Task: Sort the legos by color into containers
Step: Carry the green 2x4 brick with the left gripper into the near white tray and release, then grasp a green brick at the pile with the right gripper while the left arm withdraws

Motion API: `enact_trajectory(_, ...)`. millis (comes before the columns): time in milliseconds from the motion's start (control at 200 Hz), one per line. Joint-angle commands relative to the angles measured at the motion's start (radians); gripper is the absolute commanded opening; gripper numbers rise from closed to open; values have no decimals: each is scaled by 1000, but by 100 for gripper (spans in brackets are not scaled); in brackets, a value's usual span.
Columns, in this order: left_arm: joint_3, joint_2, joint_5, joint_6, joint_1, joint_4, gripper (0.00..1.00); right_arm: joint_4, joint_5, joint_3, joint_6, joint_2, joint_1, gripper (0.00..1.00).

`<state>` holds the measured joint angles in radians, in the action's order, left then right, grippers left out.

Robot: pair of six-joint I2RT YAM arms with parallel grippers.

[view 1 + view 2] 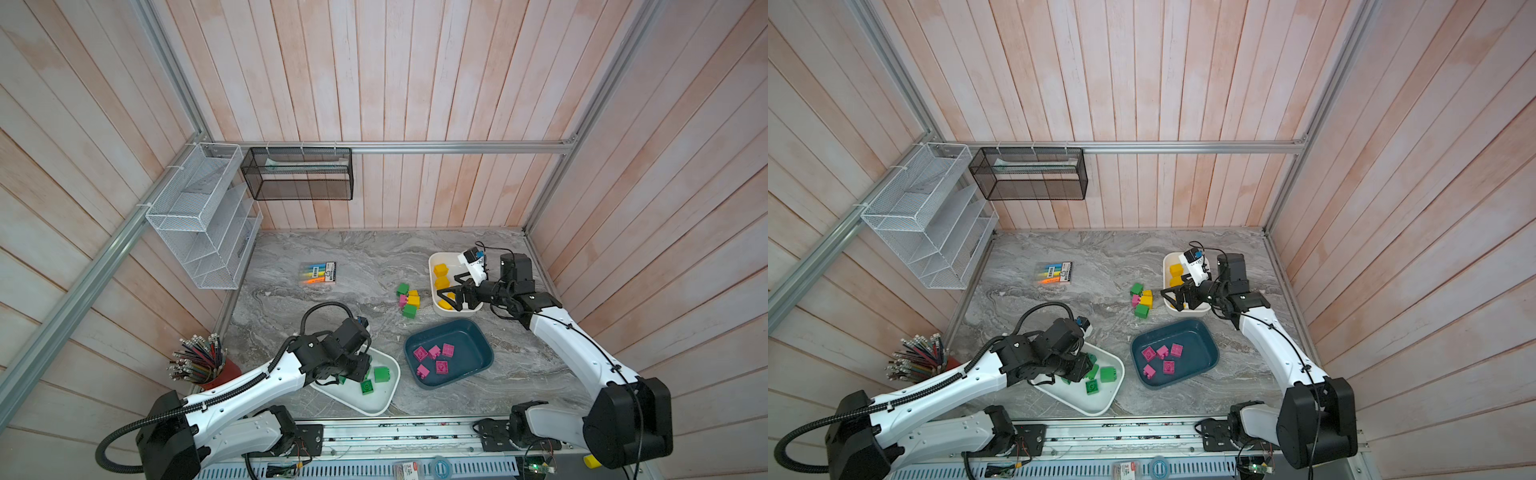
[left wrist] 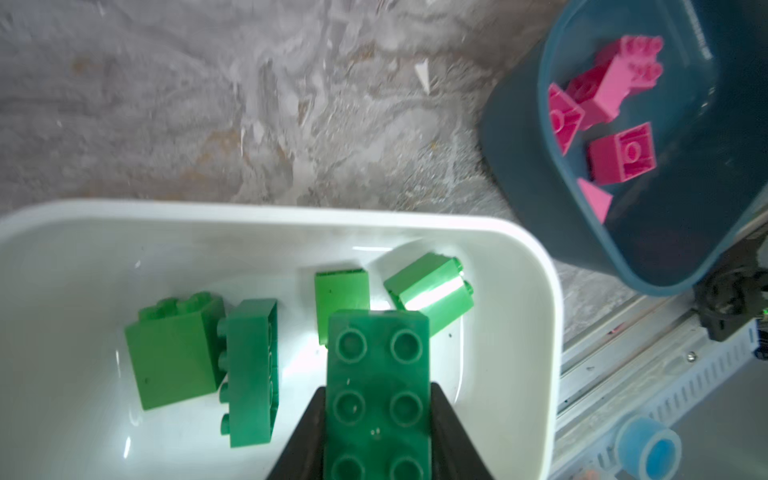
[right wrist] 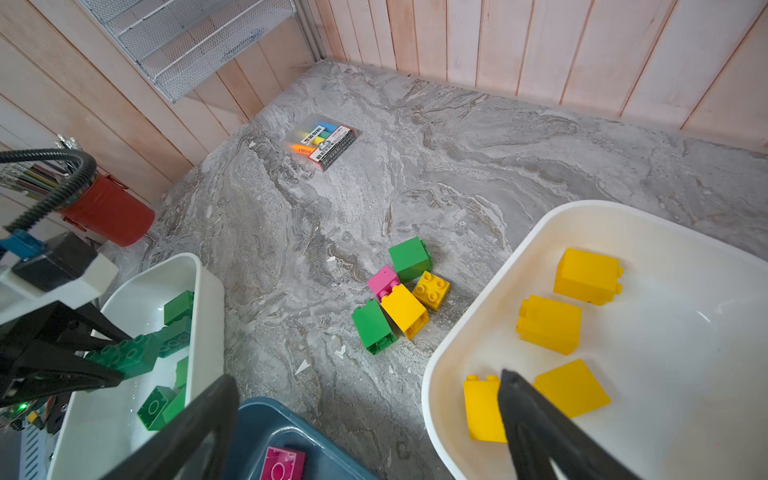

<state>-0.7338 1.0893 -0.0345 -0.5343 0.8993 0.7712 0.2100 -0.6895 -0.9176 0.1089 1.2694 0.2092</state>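
Nearest, the left claw (image 2: 377,388) is clenched across the long sides of a green oblong brick (image 2: 378,353), holding it above the near white tub (image 2: 249,212), where other green bricks (image 2: 174,353) lie. Beyond sits the teal tub (image 1: 482,361) with pink bricks (image 1: 434,353). Farther out, five loose bricks (image 3: 399,295) huddle touching on the counter (image 3: 457,145). The right claw (image 3: 365,376) hangs spread wide and empty over the edge of the far white tub (image 3: 478,332), which holds yellow bricks (image 3: 548,324). These bricks look light, rigid and slick-sided, so flat opposite walls, not studs, seem the surest hold.

Marble tabletop (image 1: 353,257) w/ 2 white tubs (image 1: 380,399), teal tub (image 1: 478,345), 5 loose bricks (image 1: 409,300), highlighter pack (image 1: 318,273), red pencil cup (image 1: 226,372).
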Motion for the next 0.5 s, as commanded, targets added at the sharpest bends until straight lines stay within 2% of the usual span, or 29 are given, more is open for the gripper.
enact_trajectory(0, 20, -24, 33, -101, 19, -16, 32, 18, 2, -34, 17, 29, 10, 98)
enact_trajectory(100, 7, 24, 73, -99, 17, -5, 41, 12, 1, -46, 19, 42, 26, 98)
enact_trajectory(170, -12, 51, 95, -89, 15, 5, 61, 0, 4, -47, 16, 49, 40, 98)
enact_trajectory(200, -20, 54, 109, -81, 16, 10, 66, -5, 5, -47, 16, 54, 48, 98)
enact_trajectory(360, -71, 35, 121, -24, -11, -7, 79, -37, 38, -48, -46, 92, 74, 98)
enact_trajectory(495, -112, 7, 81, 57, -104, -50, 84, -90, 119, -47, -87, 119, 141, 98)
